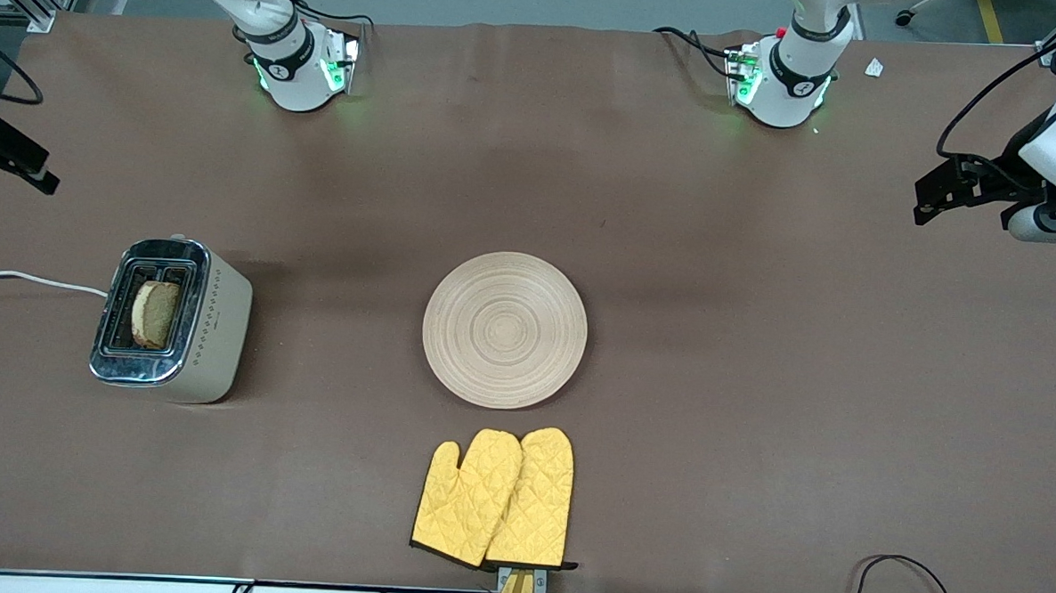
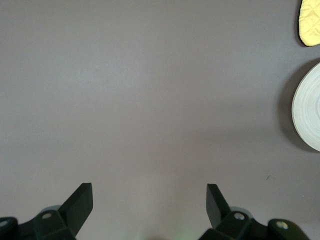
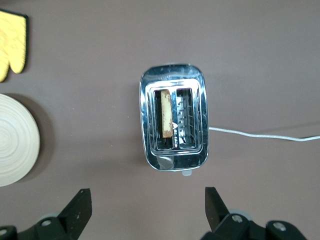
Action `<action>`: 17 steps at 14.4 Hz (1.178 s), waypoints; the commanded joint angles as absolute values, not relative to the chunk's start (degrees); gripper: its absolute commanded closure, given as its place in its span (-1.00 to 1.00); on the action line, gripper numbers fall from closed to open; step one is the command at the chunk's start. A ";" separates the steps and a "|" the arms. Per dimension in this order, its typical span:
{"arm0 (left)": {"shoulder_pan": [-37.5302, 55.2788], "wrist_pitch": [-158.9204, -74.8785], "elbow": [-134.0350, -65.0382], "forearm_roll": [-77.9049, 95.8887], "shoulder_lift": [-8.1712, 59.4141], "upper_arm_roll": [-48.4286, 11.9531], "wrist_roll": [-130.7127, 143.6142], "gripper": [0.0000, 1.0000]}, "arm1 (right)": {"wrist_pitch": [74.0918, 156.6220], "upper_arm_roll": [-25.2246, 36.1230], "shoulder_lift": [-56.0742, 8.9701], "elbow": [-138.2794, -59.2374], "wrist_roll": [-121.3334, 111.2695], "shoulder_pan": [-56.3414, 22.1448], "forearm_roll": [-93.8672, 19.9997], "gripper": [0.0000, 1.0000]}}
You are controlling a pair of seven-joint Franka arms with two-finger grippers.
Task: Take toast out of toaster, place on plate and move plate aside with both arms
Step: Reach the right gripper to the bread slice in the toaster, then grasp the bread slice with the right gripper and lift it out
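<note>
The toast (image 1: 155, 313) stands upright in one slot of a silver toaster (image 1: 215, 318) toward the right arm's end of the table. It shows edge-on in the right wrist view (image 3: 166, 114). The round pale wooden plate (image 1: 505, 329) lies bare at mid-table and its rim shows in both wrist views (image 2: 310, 107) (image 3: 15, 140). My right gripper (image 3: 148, 202) hangs open high above the table near the toaster (image 3: 172, 90), holding nothing. My left gripper (image 2: 150, 200) is open too, over bare table at the left arm's end (image 1: 938, 194).
Two yellow quilted oven mitts (image 1: 497, 496) lie side by side, nearer the front camera than the plate. The toaster's white cord (image 1: 30, 279) runs off the right arm's end of the table. Cables (image 1: 899, 580) lie along the table edge nearest the front camera.
</note>
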State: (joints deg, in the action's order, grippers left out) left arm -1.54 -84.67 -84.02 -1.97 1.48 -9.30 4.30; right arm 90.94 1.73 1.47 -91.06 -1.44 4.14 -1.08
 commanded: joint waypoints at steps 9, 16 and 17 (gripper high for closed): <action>-2.81 -85.43 -82.70 -2.46 2.29 -9.32 4.66 -1.00 | 102.21 0.97 -20.82 -91.14 -1.23 7.30 -2.20 -1.00; -3.16 -87.54 -82.71 -2.90 3.16 -8.96 4.57 -1.00 | 101.78 0.88 -22.85 -91.23 -1.85 6.77 -2.29 0.19; -3.16 -87.54 -82.71 -2.99 3.25 -8.96 4.57 -1.00 | 101.78 0.88 -22.85 -91.23 -1.76 6.68 -2.29 0.37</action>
